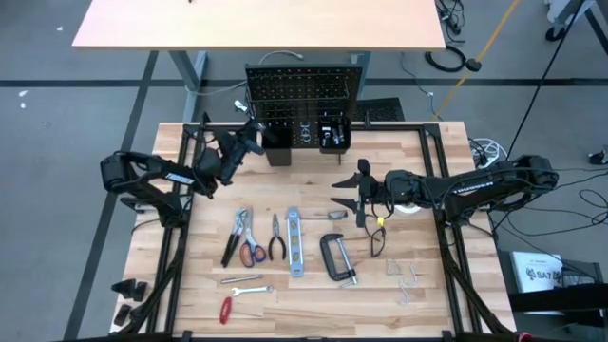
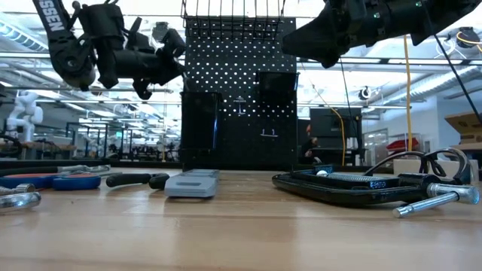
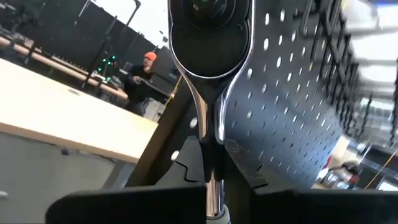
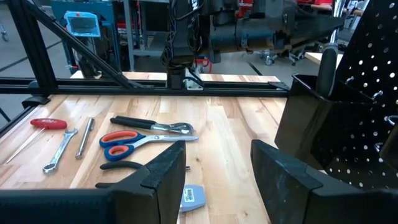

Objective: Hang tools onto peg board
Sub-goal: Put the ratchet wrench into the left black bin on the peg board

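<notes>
The black peg board [image 1: 304, 93] stands upright at the table's far edge, with two black bins [image 1: 332, 136] on its lower part. My left gripper [image 1: 245, 144] is up in the air by the board's left side, shut on a chrome ratchet wrench [image 3: 210, 25]. My right gripper [image 1: 361, 195] hovers open over the table's middle right, with nothing between its fingers [image 4: 165, 171]. Pliers [image 1: 237, 233], red-handled scissors [image 1: 252, 251], a level [image 1: 294, 242], a C-clamp [image 1: 337, 256], a wrench [image 1: 245, 289] and a red screwdriver [image 1: 226, 309] lie flat on the table. My left gripper pinches the ratchet wrench's chrome handle [image 3: 212, 168] between its two fingers. The handle runs forward along the fingers, and the round head [image 3: 210, 28] stands out beyond them. The fingers slant upward toward the peg board [image 3: 292, 106]. The wrench is lifted clear of the table.
Glasses [image 1: 378, 239], a white tape roll [image 1: 410, 205] and loose metal hooks [image 1: 407, 280] lie at the table's right. A black frame [image 1: 190, 180] borders the tabletop. Bare wood lies between the tools and the board. A person [image 3: 144, 71] sits far behind the table.
</notes>
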`<action>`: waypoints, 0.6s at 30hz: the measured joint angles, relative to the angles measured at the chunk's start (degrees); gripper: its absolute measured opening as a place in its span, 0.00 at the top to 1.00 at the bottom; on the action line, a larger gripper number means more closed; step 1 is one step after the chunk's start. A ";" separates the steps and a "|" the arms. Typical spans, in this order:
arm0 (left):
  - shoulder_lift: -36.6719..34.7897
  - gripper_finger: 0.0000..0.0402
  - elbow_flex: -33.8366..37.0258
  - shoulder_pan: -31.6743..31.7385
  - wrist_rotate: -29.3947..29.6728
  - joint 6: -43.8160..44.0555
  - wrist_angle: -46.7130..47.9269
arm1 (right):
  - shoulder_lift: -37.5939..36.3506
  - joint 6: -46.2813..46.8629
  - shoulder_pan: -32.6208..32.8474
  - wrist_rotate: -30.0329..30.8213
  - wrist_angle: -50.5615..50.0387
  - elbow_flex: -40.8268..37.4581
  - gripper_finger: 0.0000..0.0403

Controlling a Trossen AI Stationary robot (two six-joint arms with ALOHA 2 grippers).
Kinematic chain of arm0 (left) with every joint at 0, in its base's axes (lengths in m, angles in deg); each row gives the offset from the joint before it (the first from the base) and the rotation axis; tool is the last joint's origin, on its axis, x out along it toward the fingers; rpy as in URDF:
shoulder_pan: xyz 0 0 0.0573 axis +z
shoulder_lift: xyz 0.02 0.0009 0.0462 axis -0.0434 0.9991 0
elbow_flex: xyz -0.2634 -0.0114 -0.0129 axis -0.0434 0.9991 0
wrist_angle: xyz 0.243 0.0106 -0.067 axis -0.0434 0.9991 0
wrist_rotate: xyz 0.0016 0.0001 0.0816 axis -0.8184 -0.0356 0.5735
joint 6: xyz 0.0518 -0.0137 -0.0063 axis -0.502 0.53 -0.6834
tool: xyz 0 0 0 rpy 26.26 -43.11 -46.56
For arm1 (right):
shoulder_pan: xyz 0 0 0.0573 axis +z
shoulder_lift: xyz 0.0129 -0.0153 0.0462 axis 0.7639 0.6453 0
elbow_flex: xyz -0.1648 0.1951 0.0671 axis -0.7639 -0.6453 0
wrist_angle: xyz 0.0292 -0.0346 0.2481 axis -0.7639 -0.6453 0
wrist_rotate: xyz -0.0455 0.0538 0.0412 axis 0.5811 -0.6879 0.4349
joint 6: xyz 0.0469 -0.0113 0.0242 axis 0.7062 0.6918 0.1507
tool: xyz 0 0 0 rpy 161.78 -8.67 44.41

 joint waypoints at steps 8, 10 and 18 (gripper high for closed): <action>0.05 0.96 -0.45 -0.04 -2.34 -3.40 0.18 | -0.02 0.00 0.00 0.00 0.02 0.00 0.57; 0.05 0.96 -0.68 -0.04 -3.06 -3.41 0.42 | -0.02 0.00 0.00 0.00 0.02 0.00 0.57; 0.05 0.96 -0.76 -0.09 -3.99 -3.44 2.21 | -0.02 0.07 0.00 0.00 0.02 0.00 0.57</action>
